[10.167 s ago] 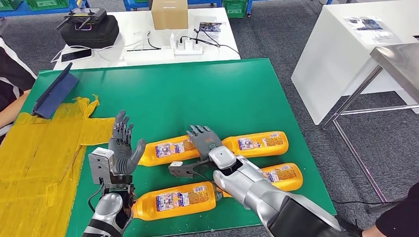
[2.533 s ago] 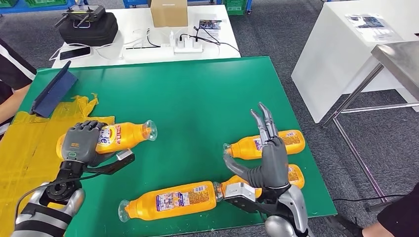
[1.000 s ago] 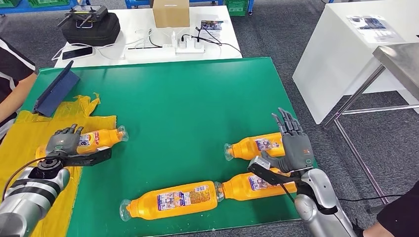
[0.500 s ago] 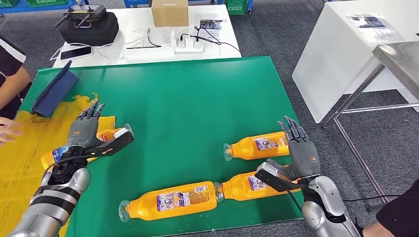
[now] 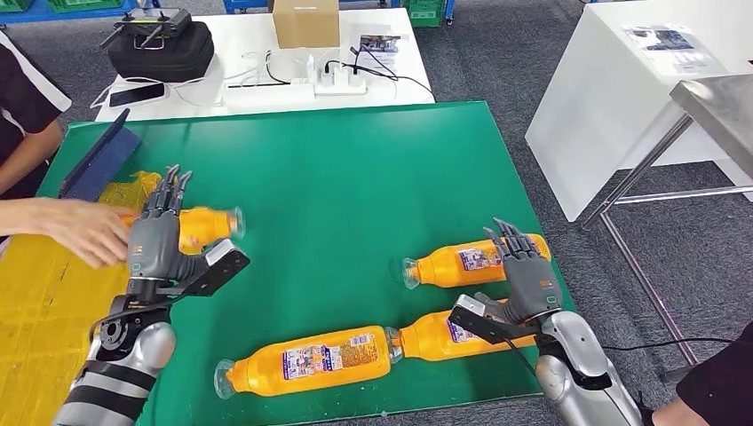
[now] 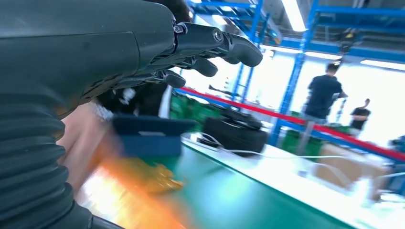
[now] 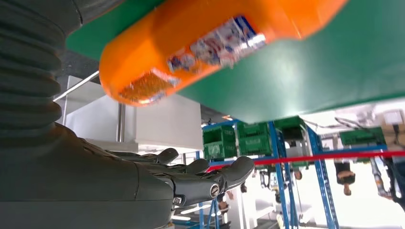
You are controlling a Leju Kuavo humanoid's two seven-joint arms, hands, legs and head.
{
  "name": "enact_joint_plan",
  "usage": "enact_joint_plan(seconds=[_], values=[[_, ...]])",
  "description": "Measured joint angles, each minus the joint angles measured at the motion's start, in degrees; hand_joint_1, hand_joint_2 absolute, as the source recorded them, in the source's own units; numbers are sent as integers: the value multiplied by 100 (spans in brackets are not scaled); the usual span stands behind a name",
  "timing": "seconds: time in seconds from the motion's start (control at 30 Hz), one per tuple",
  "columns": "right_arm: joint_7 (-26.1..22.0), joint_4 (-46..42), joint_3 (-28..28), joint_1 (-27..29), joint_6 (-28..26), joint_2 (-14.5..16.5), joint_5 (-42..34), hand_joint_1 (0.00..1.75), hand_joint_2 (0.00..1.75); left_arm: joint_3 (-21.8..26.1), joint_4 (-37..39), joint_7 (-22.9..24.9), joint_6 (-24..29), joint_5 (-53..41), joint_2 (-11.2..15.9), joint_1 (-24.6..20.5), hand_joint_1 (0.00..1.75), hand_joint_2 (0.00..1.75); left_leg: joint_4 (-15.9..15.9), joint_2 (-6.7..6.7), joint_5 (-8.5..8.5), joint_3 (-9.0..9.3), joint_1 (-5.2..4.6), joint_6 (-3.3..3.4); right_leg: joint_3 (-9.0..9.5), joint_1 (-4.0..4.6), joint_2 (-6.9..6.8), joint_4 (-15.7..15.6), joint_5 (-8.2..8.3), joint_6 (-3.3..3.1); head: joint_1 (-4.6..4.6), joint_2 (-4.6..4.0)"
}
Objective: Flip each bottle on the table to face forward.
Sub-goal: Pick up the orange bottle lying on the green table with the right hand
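Four orange bottles lie on the green table (image 5: 337, 177). One bottle (image 5: 206, 224) lies at the left, by the yellow sheet, partly hidden behind my left hand (image 5: 155, 238), which stands upright with fingers apart and holds nothing. A person's hand (image 5: 87, 231) reaches in at that bottle's base end. My right hand (image 5: 526, 273) hovers with spread fingers and nothing in it, over the base ends of the far right bottle (image 5: 457, 261) and the near right bottle (image 5: 439, 335). In the right wrist view the far right bottle (image 7: 215, 43) lies close beside the right hand (image 7: 191, 183). A fourth bottle (image 5: 306, 359) lies along the front edge.
A blue folded case (image 5: 98, 164) leans at the table's far left, beside the yellow sheet (image 5: 44, 302). A white table (image 5: 266, 62) behind carries a black bag, a cardboard box and power strips. More white tables stand to the right. A person's dark sleeve (image 5: 715, 386) shows at the lower right.
My left hand has lifted off the left bottle and stands more upright. A person's hand has reached in from the left to that bottle. My right hand shifted slightly.
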Motion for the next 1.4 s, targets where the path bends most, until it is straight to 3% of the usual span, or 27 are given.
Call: enact_joint_plan(seconds=[0.43,0.93,0.97,1.1,1.23,1.4], values=[[-8,768,116,-477,36,-84,-24,0,175,-185,-797,-371,-28,504,-144,443,0,175,0,0,1,0,-1,2,-1,0,0,1,0,1,-1,0],[-430,2986,209,-1631,247,-312,-310,0,175,-724,-1254,-1047,-13,1450,-189,531,0,175,1,0,3,3,-3,5,2,-2,-1,-1,2,3,0,0],[-528,3163,215,-1714,286,-331,-317,5,175,-768,-1283,-1098,-29,1529,-191,523,0,175,1,-1,4,4,-3,6,3,-2,-1,-1,3,4,0,0],[-936,3775,375,-2116,570,-404,-164,174,175,-973,-1372,-1282,-120,1802,-202,450,0,175,1,4,8,6,-3,12,4,-3,1,-2,9,11,-1,0],[-1026,4104,621,-2428,599,-406,-53,175,175,-1171,-1427,-1355,-140,1910,-225,367,0,175,1,4,14,9,-3,19,6,-3,1,-3,14,16,0,0],[-950,4226,827,-2532,210,-338,-98,175,175,-1332,-1506,-1350,-189,2017,-245,348,0,175,1,2,22,8,-4,25,11,-2,0,-1,18,22,0,0]])
